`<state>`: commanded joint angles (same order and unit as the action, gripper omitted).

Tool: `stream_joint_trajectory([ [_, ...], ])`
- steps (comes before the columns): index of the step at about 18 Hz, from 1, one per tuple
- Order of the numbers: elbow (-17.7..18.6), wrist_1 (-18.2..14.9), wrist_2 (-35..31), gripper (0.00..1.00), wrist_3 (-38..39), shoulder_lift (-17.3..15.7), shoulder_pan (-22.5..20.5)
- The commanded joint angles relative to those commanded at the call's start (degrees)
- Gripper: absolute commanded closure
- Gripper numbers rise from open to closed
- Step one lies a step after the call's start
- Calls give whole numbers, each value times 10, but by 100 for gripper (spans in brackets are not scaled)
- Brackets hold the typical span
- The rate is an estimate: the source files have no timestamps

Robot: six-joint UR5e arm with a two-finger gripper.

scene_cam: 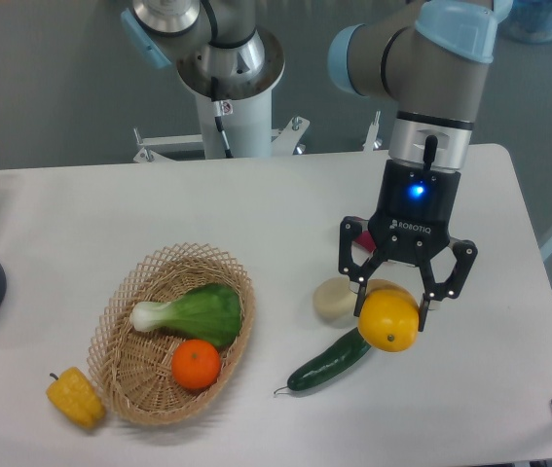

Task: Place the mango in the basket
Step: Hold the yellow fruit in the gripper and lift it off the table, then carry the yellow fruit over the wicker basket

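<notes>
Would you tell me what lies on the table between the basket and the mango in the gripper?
In the camera view, only the cucumber lies between basket and mango; a pale round item sits just behind that line.

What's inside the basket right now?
The basket holds a bok choy and an orange, the orange near the front. The basket floor around them is largely bare. The mango is not in it; the gripper holds it off to the right.

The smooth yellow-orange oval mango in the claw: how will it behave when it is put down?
The smooth yellow-orange oval mango looks rounded, so it may roll once released. Its glossy skin could slip between the claw's narrow fingers. It seems rigid and keeps its shape.
</notes>
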<state>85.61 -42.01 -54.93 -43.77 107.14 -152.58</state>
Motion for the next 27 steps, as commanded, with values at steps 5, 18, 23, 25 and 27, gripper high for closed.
stream_joint_trajectory([
  [5,0,0,-3,64,1,2,1],
  [18,3,1,-6,64,0,13,7],
  [23,-1,1,-23,64,4,39,41],
  [25,2,0,-42,64,4,46,54],
  [27,6,0,-68,64,4,47,75],
])
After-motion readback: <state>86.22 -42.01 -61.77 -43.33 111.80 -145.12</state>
